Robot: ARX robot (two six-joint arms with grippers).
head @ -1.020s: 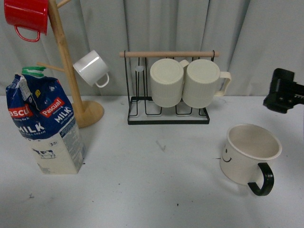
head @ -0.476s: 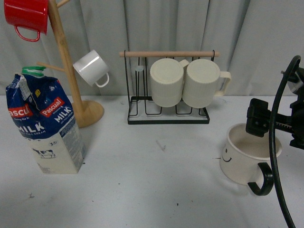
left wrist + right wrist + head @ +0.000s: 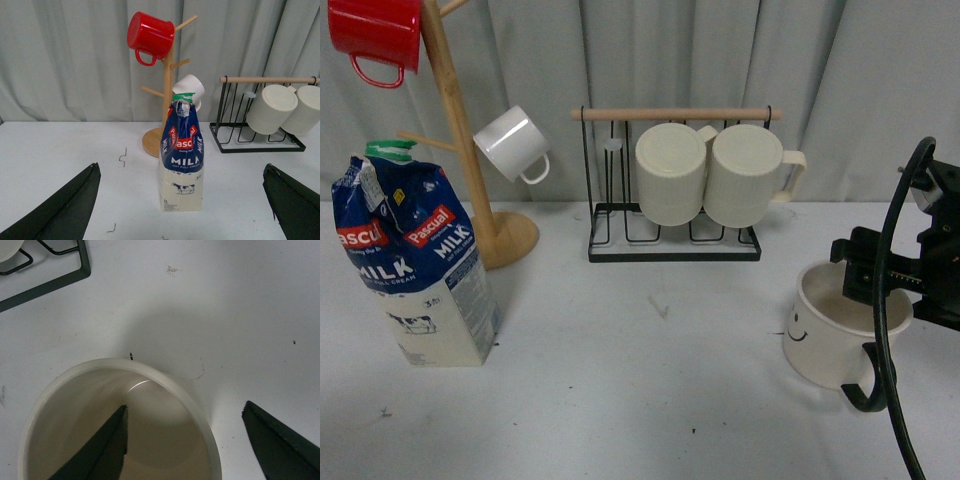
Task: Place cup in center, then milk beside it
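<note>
The cup (image 3: 820,335), cream with a black handle and smiley face, stands at the table's right. My right gripper (image 3: 880,275) hangs open over its rim. In the right wrist view one finger (image 3: 100,450) is inside the cup (image 3: 195,405) and the other finger (image 3: 280,440) is outside its wall. The milk (image 3: 415,265), a blue and white carton with a green cap, stands upright at the left. In the left wrist view the milk (image 3: 181,160) stands well ahead of my open left gripper (image 3: 181,210), between its spread fingers. The left arm is out of the front view.
A wooden mug tree (image 3: 460,130) with a red mug (image 3: 375,35) and a small white mug (image 3: 512,143) stands behind the milk. A black wire rack (image 3: 675,235) with two ribbed cream mugs (image 3: 672,172) stands at the back middle. A grey curtain hangs behind.
My right gripper has come in from the far right and moved down to the cup's rim, straddling its wall. The cup and the milk have not moved.
</note>
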